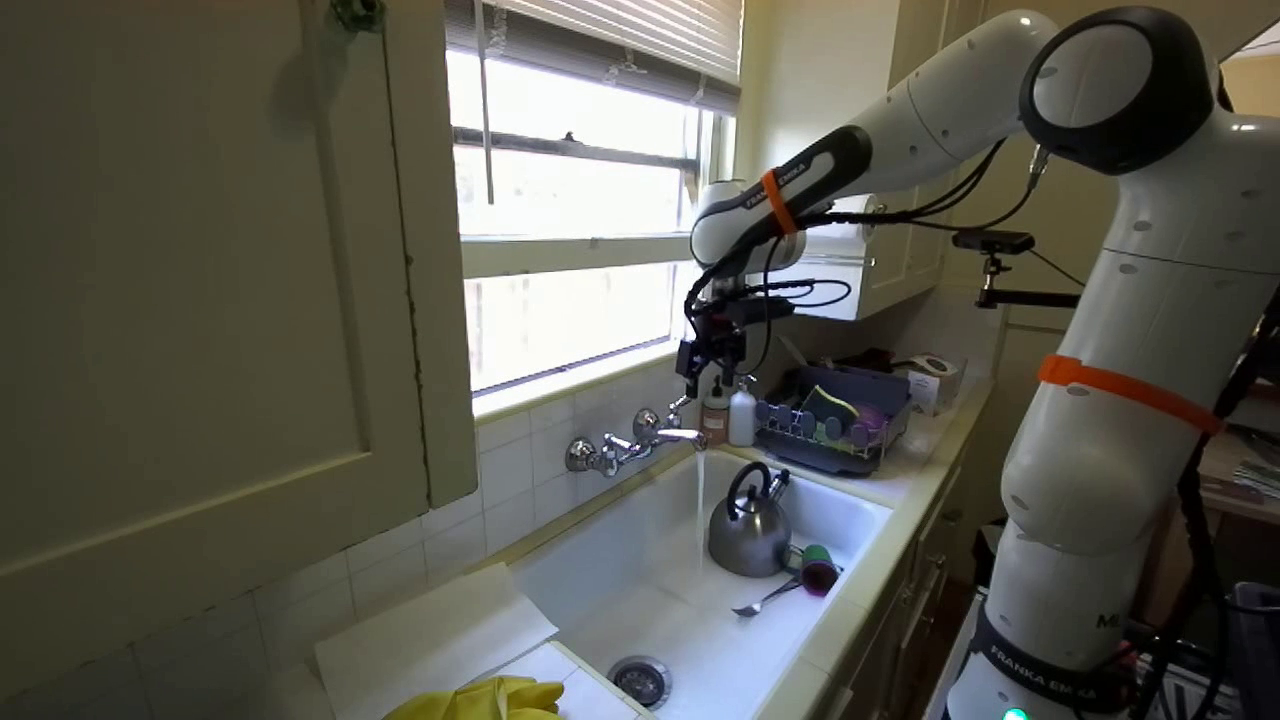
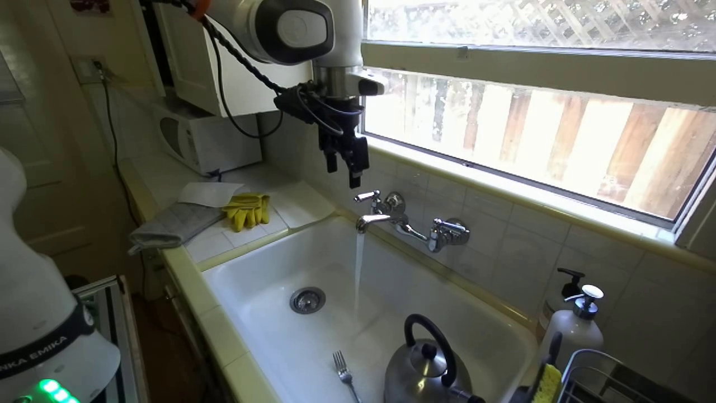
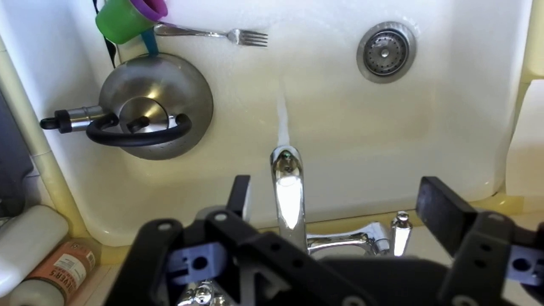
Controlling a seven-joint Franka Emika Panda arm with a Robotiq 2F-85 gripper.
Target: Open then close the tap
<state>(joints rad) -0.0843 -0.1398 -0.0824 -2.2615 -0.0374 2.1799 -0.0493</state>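
Two fingers (image 3: 446,212): we find them spread wide apart on the gripper (image 2: 343,177), pointing down.
Tap (image 2: 398,222): chrome, fixed to the wall (image 2: 498,224), and we see it beneath the fingers.
Spout (image 3: 290,195): in the wrist view it shows below and between the fingers, with a gap on either side.
Handle (image 3: 400,236): just beside the right finger in that view; we cannot tell from there how far below it sits.
Water (image 2: 358,268): we see it running from the spout, down away from the fingers, into the sink (image 3: 340,119).
Kettle (image 3: 161,91): steel, standing in the sink, lower than the fingers and left of both tips in the wrist view.
Cup (image 3: 119,21): green and purple, tilted over next to the kettle, on the left finger's side.
Fork (image 3: 233,36): lying in the sink below the fingers, ahead of the left one.
Drain (image 3: 384,53): below the fingers, nearer the right one.
Bottles (image 3: 68,265): two, beyond the left finger, beside the sink.
Gloves (image 2: 246,210): yellow, on the counter (image 2: 210,246), lower than the fingers and left of them in both exterior views.
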